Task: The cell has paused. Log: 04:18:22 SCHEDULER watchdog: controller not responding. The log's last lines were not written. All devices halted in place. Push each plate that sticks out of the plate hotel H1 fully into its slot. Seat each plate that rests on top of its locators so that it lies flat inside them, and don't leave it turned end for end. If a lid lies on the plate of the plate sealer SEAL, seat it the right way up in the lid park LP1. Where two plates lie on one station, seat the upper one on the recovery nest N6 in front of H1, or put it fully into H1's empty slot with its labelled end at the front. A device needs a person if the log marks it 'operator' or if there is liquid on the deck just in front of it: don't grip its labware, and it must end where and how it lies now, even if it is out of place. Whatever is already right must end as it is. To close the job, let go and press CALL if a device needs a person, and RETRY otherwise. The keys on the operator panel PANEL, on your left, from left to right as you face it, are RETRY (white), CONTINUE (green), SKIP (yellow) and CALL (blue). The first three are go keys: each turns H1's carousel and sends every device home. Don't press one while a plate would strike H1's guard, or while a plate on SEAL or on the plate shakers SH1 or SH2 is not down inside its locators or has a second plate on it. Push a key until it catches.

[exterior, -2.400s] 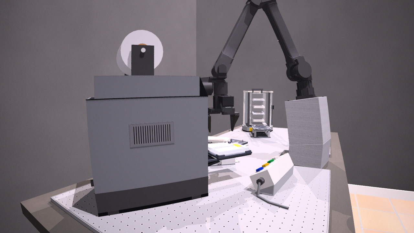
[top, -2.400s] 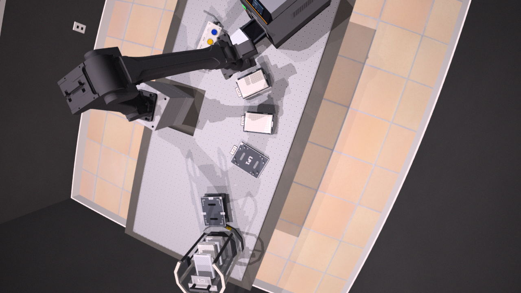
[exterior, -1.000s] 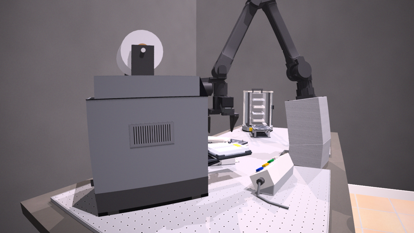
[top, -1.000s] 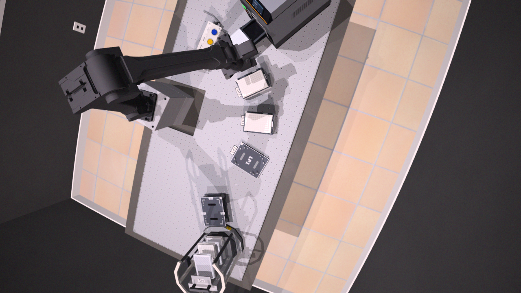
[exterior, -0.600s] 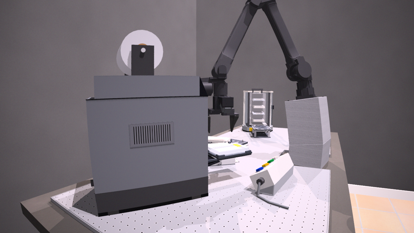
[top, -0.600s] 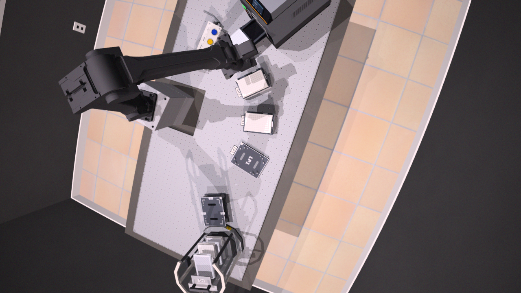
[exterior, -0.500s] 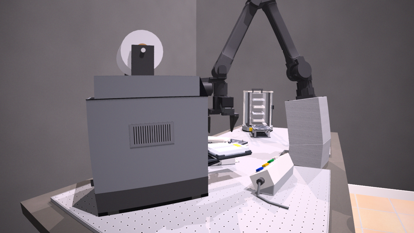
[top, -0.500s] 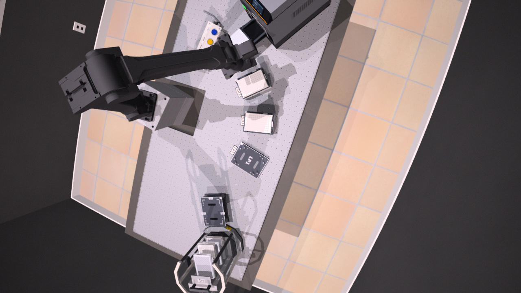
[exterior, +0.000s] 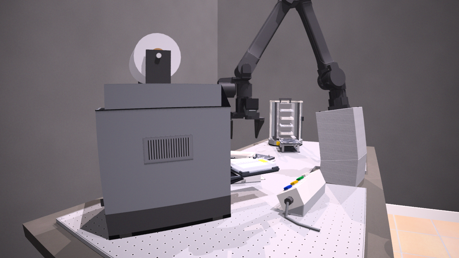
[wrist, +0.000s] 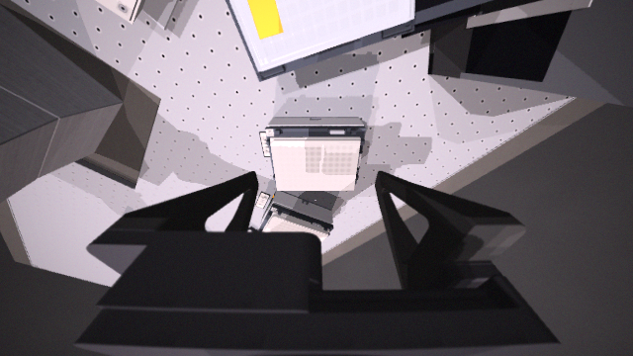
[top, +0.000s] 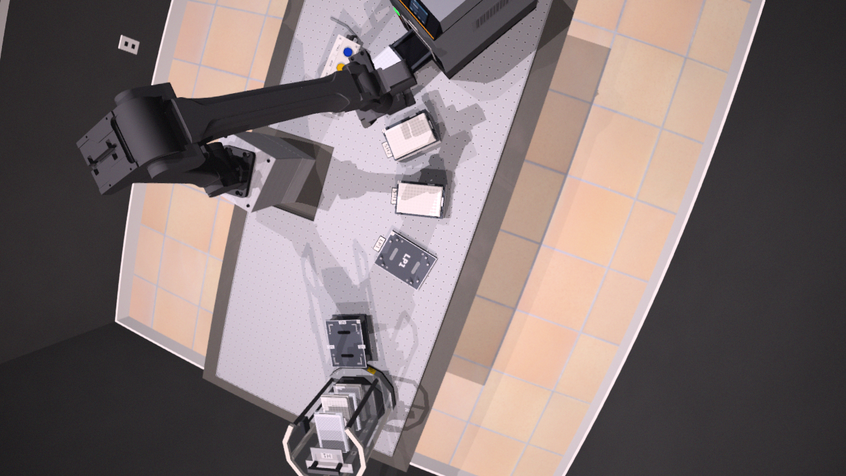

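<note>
The claw (exterior: 244,128) hangs wide and holds nothing, above the desk (top: 283,295) between the sealer (exterior: 163,153) and the nearest shaker. Below it a white plate (top: 409,135) lies skewed on that shaker, a yellow-marked plate at the sealer in the wrist view. A 3rd plate (top: 420,198) sits on the next shaker, with the dark lid park (top: 406,260) beyond it. Far off stands the plate hotel (exterior: 285,122), its nest (top: 347,340) in front.

The chief risk, as I judge it: coming down on the skewed plate with pointed black fingers out of line with its edges could tip it further or knock it off its locators. The arm also passes close over the panel (exterior: 303,190), so a stray brush could press a go key too soon.

The plates look like smooth, rigid white plastic with fine well grids. The desk is a matte perforated board.
</note>
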You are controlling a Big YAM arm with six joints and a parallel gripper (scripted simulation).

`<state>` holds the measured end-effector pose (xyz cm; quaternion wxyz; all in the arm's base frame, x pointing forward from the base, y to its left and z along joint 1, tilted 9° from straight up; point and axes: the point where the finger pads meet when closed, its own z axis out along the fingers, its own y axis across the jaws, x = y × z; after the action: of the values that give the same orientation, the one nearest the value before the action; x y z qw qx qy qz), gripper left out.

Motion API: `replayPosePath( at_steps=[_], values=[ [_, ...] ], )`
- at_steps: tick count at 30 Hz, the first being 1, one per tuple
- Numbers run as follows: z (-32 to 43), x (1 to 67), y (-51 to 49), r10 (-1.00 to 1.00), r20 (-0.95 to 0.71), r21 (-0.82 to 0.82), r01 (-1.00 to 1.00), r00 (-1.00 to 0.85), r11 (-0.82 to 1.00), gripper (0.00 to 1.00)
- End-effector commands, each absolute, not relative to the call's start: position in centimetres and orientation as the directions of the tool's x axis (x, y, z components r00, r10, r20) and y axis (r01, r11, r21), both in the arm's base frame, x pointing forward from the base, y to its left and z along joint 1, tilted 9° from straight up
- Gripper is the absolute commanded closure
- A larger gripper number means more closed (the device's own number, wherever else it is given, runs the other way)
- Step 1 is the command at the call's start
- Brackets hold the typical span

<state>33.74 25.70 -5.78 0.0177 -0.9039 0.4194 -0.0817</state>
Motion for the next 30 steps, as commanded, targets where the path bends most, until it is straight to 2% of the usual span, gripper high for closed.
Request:
replayPosePath(
  at_steps=[1, 24, 30],
  values=[
    [-3.5, 34.4, 27.4, -0.763, 0.128, -0.139, -0.750, 0.634, -0.647, 0.00],
    [2.5, 33.9, 27.9, -0.764, 0.128, -0.153, -0.748, 0.632, -0.645, 0.00],
    [1.1, 33.9, 27.6, -0.763, 0.130, -0.128, -0.753, 0.633, -0.646, 0.00]
  ],
)
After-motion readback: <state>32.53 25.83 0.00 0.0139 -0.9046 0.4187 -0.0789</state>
